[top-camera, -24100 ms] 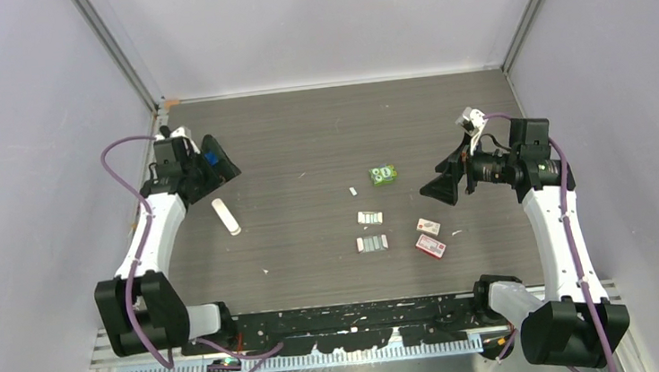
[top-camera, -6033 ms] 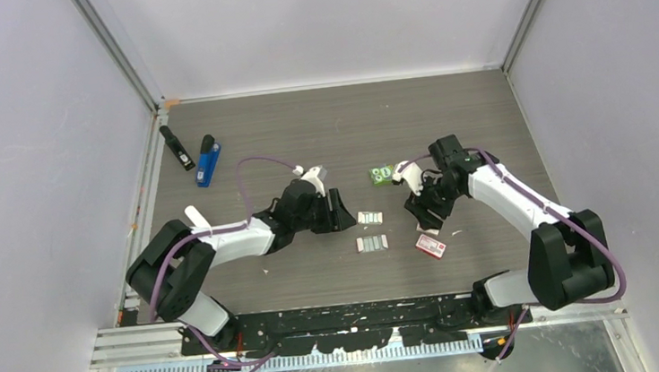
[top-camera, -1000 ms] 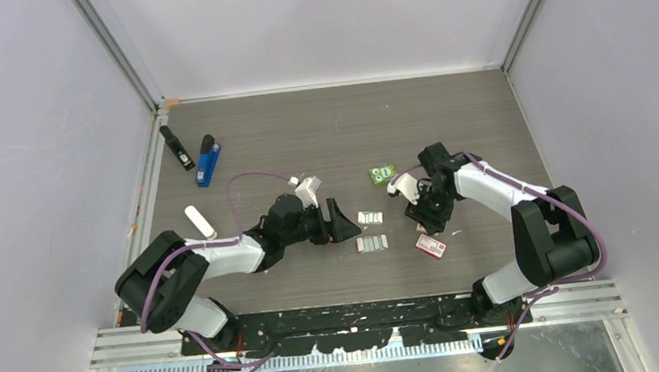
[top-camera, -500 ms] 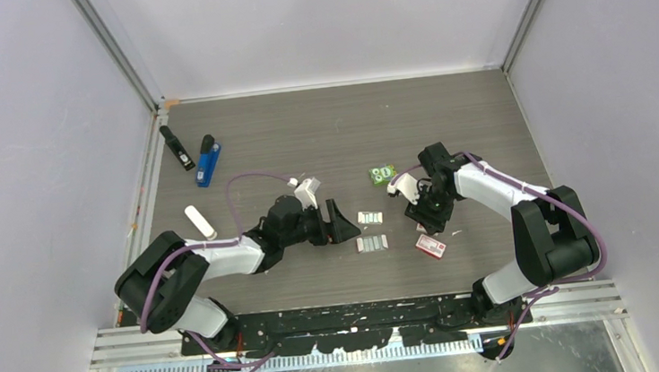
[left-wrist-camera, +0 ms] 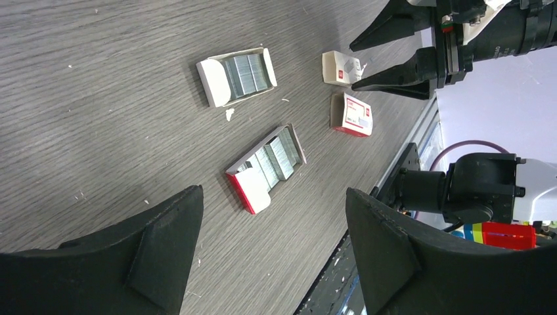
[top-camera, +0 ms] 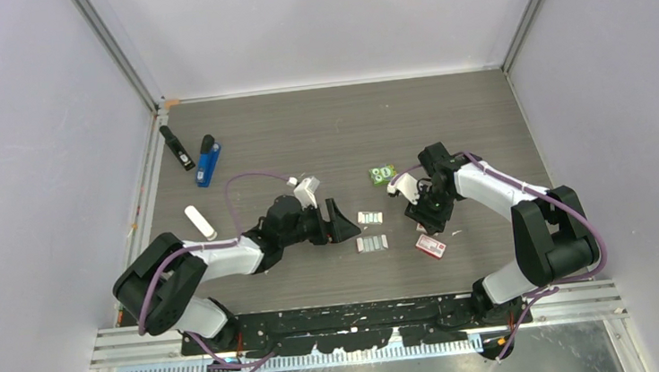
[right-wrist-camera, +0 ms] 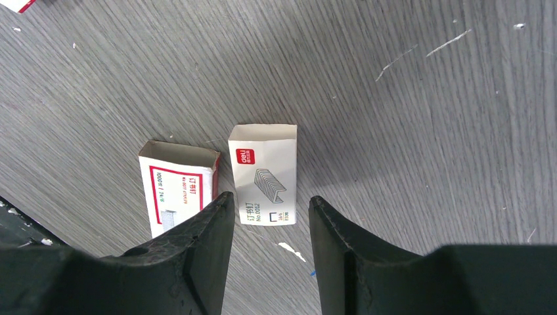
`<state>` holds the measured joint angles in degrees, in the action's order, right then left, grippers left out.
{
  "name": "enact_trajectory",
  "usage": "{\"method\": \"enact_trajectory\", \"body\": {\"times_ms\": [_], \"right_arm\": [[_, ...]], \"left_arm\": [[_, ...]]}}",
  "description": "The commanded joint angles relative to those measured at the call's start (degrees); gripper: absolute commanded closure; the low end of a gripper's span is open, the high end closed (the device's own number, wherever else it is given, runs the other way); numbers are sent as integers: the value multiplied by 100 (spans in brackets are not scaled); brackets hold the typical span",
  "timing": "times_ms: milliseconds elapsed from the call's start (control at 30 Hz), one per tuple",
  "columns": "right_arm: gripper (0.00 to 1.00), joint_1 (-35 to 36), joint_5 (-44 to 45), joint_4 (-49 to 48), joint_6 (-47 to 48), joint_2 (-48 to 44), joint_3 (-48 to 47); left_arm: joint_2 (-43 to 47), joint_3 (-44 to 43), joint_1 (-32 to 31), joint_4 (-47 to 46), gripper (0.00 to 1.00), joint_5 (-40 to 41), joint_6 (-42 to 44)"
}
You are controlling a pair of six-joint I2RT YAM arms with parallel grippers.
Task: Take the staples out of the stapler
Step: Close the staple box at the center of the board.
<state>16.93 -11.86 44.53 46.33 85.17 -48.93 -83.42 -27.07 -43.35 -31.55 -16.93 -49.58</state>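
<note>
now, the short silvery-grey ribbed strips of joined metal staples (left-wrist-camera: pixel 248 71) are lying in two opened cardboard trays just past the middle of the grey wood-grain table (top-camera: pixel 303 125), toward 5 o'clock in the overhead view, the white tray (left-wrist-camera: pixel 211 82) at 12 o'clock of the red-and-white tray (left-wrist-camera: pixel 244 190). the left gripper (top-camera: pixel 347 222) is hovering at their 9 o'clock with its jaws spread wide and holding nothing. the right gripper (right-wrist-camera: pixel 270 200) is standing half parted astride a small white printed cardboard box (right-wrist-camera: pixel 264 174), a sliver of table showing beside one finger, so it is not looking clamped. the blue stapler (top-camera: pixel 208 161) and the slim black stapler (top-camera: pixel 177 148) are sitting far from all this, at the table's 10 o'clock. i am judging the strips to be light, stiff and slick, yet brittle, likely snapping along their glued joints if bent or pinched at an end; taking one across its long edges near mid-length, with a gentle squeeze, is looking safest, since each is sitting low inside its tray wall.
</note>
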Motion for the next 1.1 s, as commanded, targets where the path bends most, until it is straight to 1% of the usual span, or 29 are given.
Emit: {"method": "enact_trajectory", "body": {"times_ms": [0, 400, 767, 933, 1067], "right_arm": [[49, 47, -238, 12, 279, -174, -135], [49, 46, -238, 14, 271, -175, -143], [50, 47, -268, -30, 228, -183, -162], [50, 45, -308, -69, 211, -148, -178], [50, 45, -289, -132, 180, -158, -204]], "left_arm": [[238, 59, 48, -360, 20, 124, -17], [577, 159, 195, -150, 20, 190, 62], [685, 264, 248, -281, 20, 85, -8], [612, 233, 279, -374, 20, 59, -15], [370, 119, 297, -458, 20, 19, -49]]}}
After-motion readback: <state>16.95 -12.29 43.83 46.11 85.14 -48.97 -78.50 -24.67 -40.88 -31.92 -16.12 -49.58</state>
